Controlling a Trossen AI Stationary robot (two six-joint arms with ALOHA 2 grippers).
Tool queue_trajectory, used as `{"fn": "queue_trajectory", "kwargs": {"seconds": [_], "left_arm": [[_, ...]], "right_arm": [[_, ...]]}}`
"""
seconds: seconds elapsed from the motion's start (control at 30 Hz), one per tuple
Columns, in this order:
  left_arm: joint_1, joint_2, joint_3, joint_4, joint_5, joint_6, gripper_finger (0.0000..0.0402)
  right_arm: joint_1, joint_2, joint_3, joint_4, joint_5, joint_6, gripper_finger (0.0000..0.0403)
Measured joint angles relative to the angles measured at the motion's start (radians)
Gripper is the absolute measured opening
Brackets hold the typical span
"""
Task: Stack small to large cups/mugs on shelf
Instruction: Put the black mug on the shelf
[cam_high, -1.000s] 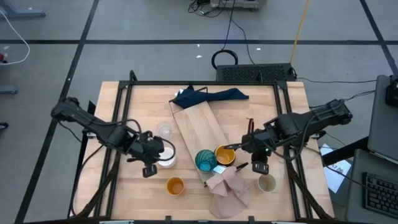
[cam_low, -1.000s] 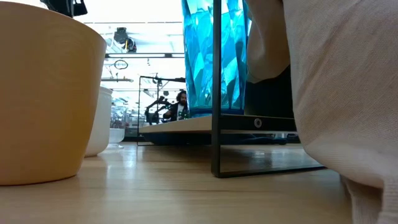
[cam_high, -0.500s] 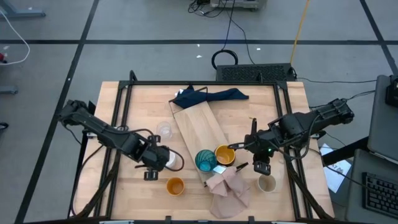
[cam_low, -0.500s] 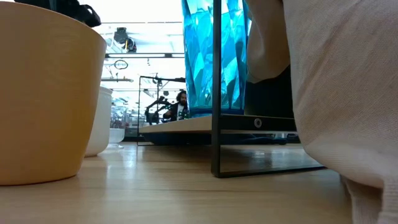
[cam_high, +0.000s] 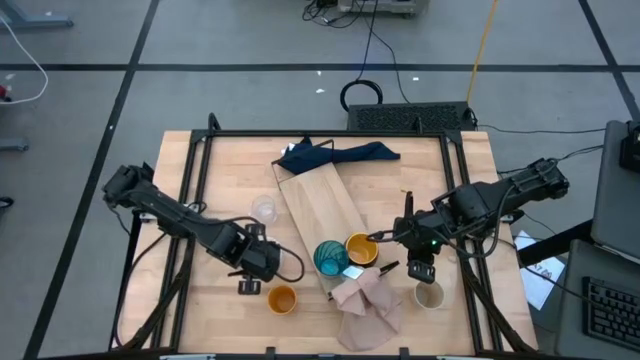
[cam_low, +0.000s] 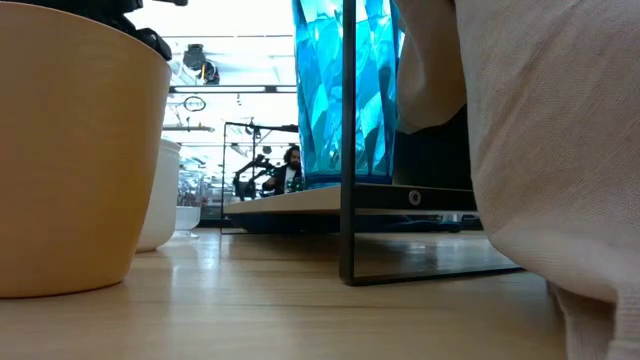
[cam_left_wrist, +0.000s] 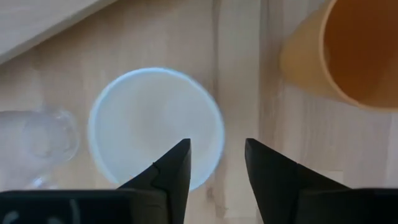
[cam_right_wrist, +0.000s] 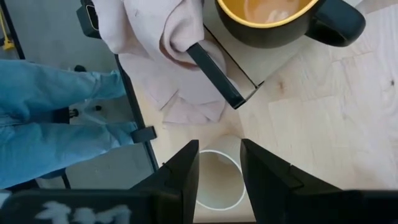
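Note:
My left gripper (cam_left_wrist: 216, 162) is open and points down over the white mug (cam_left_wrist: 155, 127), its fingertips either side of the mug's rim and above it. In the high view this gripper (cam_high: 256, 264) hides the mug. The orange cup (cam_high: 282, 299) and the clear glass (cam_high: 264, 210) stand on the table next to it. The teal cup (cam_high: 330, 258) and the mustard-yellow mug (cam_high: 361, 249) stand on the pale wood shelf (cam_high: 318, 195). My right gripper (cam_high: 420, 270) hangs open above the beige-grey cup (cam_right_wrist: 214, 180), holding nothing.
A pinkish-beige cloth (cam_high: 368, 306) lies over the shelf's near end, beside the beige-grey cup. A dark blue cloth (cam_high: 335, 153) lies at the shelf's far end. The shelf rests on a black frame (cam_low: 347, 200). A person's legs in blue (cam_right_wrist: 56, 118) show beyond the table's edge.
My left gripper has come down and moved toward the table's right and near edges. It was beside the white mug and now hangs over it, hiding it in the high view. Its wrist has rolled. My right arm has kept still.

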Motion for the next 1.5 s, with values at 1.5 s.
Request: {"fn": "queue_trajectory", "kwargs": {"seconds": [1.5], "left_arm": [[0.0,0.038,-0.134,0.138,-0.002,-0.109,0.0026]], "right_arm": [[0.032,0.0,0.0,-0.001,-0.001,-0.004,0.0109]]}}
